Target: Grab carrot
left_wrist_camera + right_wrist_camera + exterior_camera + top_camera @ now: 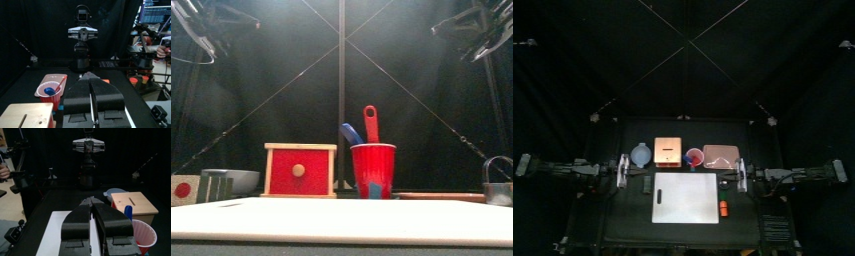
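1. Your carrot (723,208) lies on the table (633,225), touching the white board's (684,198) right edge near its front corner.
2. Left gripper (92,77) is raised left of the board, jaws together.
3. Right gripper (91,201) is raised right of the board, jaws together.

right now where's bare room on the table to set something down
The white board is bare, with only the carrot and a small metal pot beside its right edge. The row behind it is crowded: box, red cup, tray.
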Robot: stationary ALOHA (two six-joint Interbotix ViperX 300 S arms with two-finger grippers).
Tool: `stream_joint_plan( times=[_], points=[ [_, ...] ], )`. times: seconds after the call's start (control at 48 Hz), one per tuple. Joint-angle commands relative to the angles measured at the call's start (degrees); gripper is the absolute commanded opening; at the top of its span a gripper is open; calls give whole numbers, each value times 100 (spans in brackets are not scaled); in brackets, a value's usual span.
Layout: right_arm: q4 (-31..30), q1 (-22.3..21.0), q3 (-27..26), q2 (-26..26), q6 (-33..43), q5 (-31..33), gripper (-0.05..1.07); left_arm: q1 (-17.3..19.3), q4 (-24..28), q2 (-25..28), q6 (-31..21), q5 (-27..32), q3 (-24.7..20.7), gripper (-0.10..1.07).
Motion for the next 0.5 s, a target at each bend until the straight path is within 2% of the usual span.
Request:
stream_joint_plan(
  times=[0.0,0.125,0.229,0.375,0.479],
  points=[
    [35,-44,-26,185,70,9,-2,18,185,158,53,70,-70,8],
    [246,-44,-105,571,299,211,4,26,211,281,53,70,-105,9],
    [747,-35,-264,932,659,826,9,18,202,369,44,70,-132,9],
    [1661,-70,-642,1318,1362,2725,16,26,202,448,44,70,-158,9],
    [1749,-132,-932,1433,1749,3937,19,26,211,466,53,70,-141,9]
  ],
)
